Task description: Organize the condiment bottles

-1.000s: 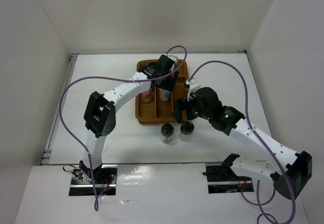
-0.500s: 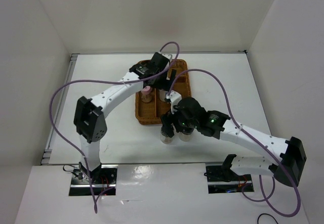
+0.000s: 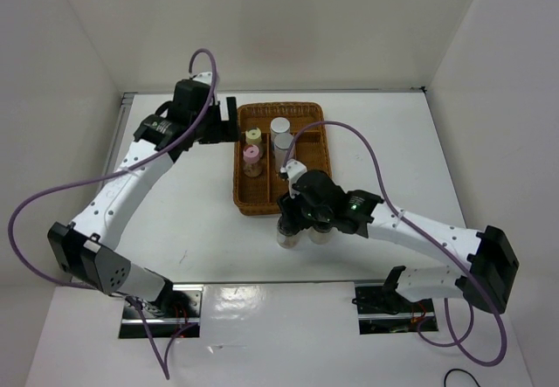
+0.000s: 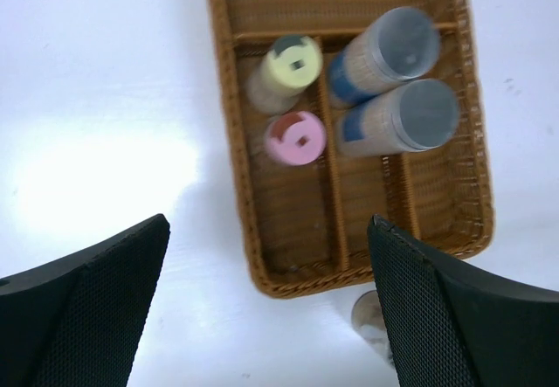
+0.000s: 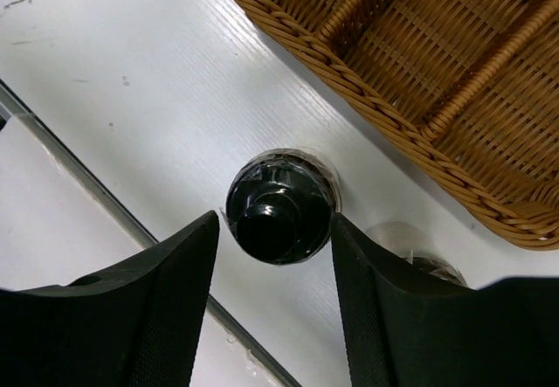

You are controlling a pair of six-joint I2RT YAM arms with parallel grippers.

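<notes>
A brown wicker tray (image 3: 238, 182) holds several condiment bottles: a yellow-capped one (image 3: 253, 134), a pink-capped one (image 3: 251, 153) and two pale-capped ones (image 3: 279, 126) (image 3: 285, 142). The left wrist view shows them from above: yellow cap (image 4: 293, 62), pink cap (image 4: 297, 138), grey caps (image 4: 410, 38) (image 4: 426, 112). My left gripper (image 3: 225, 124) (image 4: 266, 225) hangs open and empty, left of the tray. Two black-capped bottles (image 3: 286, 237) (image 3: 321, 232) stand on the table in front of the tray. My right gripper (image 3: 293, 218) (image 5: 275, 221) is closing on the left one (image 5: 279, 205); the other (image 5: 419, 263) is partly hidden.
The tray's near compartments (image 5: 419, 72) hold nothing. A metal strip (image 5: 79, 173) marks the table's front edge close in front of the left black-capped bottle. White walls enclose the table on three sides. Purple cables loop above both arms.
My left gripper has let go in the tray, opened wide and pulled back to the left. My right gripper has come down from the tray's right side and begun closing round the left black-capped bottle.
</notes>
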